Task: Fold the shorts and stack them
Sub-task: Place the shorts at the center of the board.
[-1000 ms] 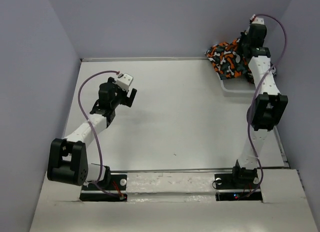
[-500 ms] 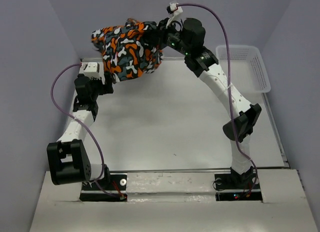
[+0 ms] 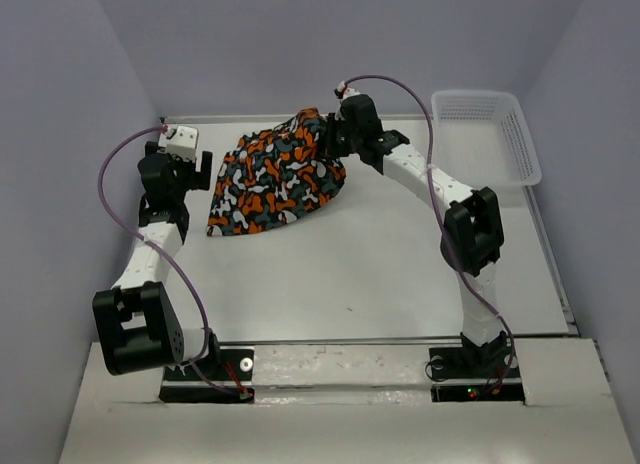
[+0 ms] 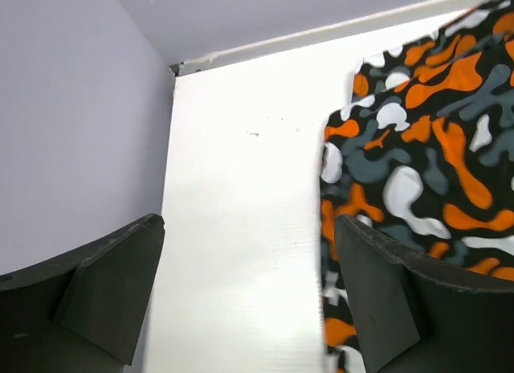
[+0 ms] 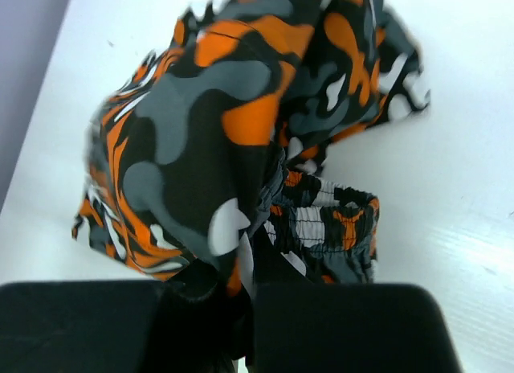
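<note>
Right gripper [image 3: 331, 140] is pressed together on a bunched fold of the shorts [image 3: 275, 179], at the far middle of the counter [image 3: 350, 264]. In the right wrist view the cloth [image 5: 225, 124] is pinched between the black fingers [image 5: 321, 325] and hangs away from them in a heap.

Counter: white, walled on three sides, arm bases at the near edge.

Shorts: far-left of centre. High end at the right gripper, the rest fanned down and left. The lower edge looks to be on the counter, can't confirm contact. A striped elastic waistband [image 5: 329, 220] shows under the bunch in the right wrist view.

Basket [image 3: 528, 154]: white mesh, far right corner, well apart from the shorts.

Left gripper [image 3: 182, 176]: spread wide, holding nothing, at the far left near the side wall. Left wrist view: the shorts' edge [image 4: 426, 148] lies just past the right-hand finger [image 4: 377, 301], with bare counter between the jaws. Not touching the cloth as far as I can see.
</note>
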Controlling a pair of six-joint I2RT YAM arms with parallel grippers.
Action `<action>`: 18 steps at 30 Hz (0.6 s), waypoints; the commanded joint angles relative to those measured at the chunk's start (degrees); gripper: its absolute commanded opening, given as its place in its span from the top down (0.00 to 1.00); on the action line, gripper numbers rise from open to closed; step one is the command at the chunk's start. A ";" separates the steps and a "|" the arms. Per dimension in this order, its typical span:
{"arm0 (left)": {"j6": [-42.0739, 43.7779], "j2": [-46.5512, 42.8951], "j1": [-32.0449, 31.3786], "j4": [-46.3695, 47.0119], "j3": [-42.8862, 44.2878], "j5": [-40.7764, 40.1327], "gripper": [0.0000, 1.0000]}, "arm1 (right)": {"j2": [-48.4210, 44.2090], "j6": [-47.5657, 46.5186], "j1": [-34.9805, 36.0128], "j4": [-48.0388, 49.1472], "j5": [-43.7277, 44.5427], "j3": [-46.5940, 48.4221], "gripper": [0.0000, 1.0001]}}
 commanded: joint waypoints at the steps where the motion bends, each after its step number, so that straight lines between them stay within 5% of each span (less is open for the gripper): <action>1: 15.03 0.38 0.10 -0.09 0.35 11.96 0.01 | 2.72 4.47 0.25 -2.14 0.71 1.15 0.99; 6: 44.99 0.56 -2.53 -20.38 -0.61 22.29 0.02 | 7.56 9.65 -0.98 -2.93 -2.62 3.25 0.99; 8: 57.92 0.39 -2.71 -34.76 -1.49 22.13 0.06 | 9.50 12.29 -2.65 -4.16 -2.89 5.01 0.99; 10: 65.75 0.39 -2.71 -39.38 -2.72 20.38 0.05 | 10.29 12.65 -3.18 -5.13 -2.19 5.36 0.99; 18: 68.33 10.30 -2.98 -33.87 -3.96 7.12 0.02 | 10.73 8.96 -3.18 -6.10 -3.24 5.89 0.96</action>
